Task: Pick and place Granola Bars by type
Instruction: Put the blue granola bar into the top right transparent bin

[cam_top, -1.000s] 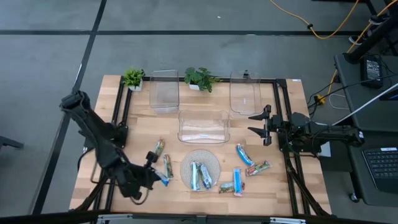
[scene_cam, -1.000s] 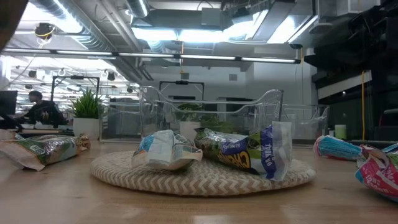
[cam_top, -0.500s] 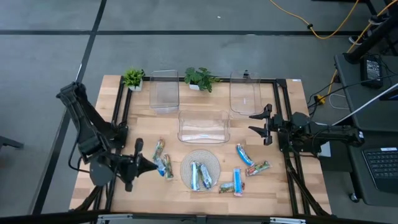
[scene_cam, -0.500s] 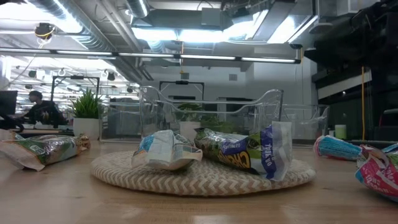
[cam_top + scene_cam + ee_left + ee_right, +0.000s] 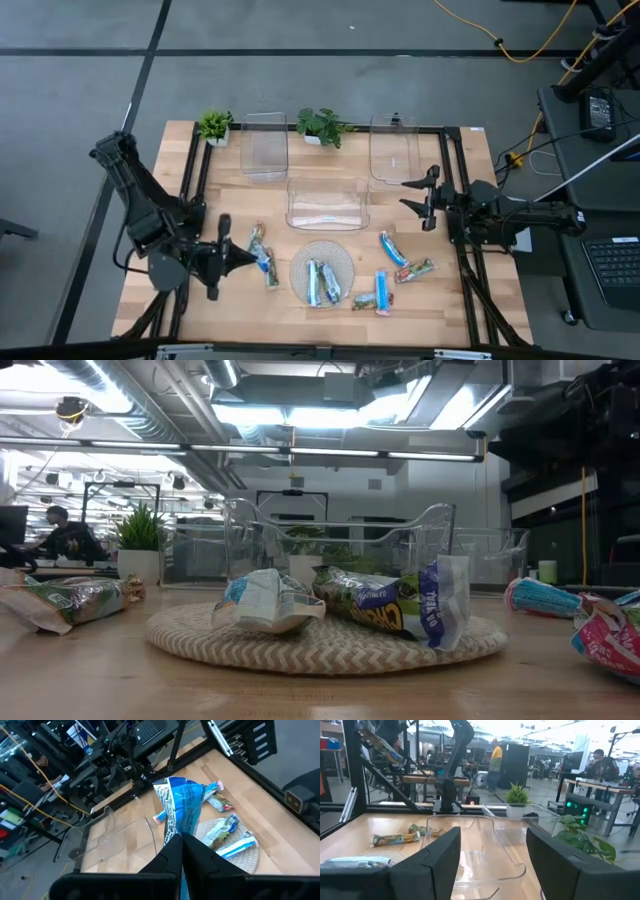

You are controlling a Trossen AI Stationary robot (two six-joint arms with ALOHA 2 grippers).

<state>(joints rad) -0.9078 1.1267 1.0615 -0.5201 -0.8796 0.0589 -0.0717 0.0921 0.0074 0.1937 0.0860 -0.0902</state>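
My left gripper (image 5: 243,259) hovers over the table's left part, shut on a bright blue granola bar (image 5: 182,810). Two bars (image 5: 322,283) lie on the round woven mat (image 5: 345,262); the low view shows them (image 5: 385,600) flat on the mat. A red/green bar (image 5: 257,237) and a green one (image 5: 271,275) lie just beyond my left gripper. Several more bars (image 5: 392,249) lie right of the mat. My right gripper (image 5: 425,198) waits open at the table's right side, in front of a clear bin (image 5: 485,845). My left gripper pinches one end of the blue bar's wrapper (image 5: 176,836) between its two shut fingers (image 5: 167,860). The fingers reach in about level from the table's left, in line with the bar. The bar sticks out ahead of the fingertips, lifted clear of the table.
Three clear bins stand on the far half: one at far left (image 5: 264,146), one at far right (image 5: 393,148), one in the middle (image 5: 327,203). Two small potted plants (image 5: 214,125) (image 5: 322,127) stand by the far edge. A black frame rail (image 5: 196,170) borders the left side.
My left gripper, shut on the blue bar, has moved away from the table's near edge toward the middle, and its arm has drawn back upright. The bar has gone with it and now sits beside the red/green and green bars. My right gripper has kept still.
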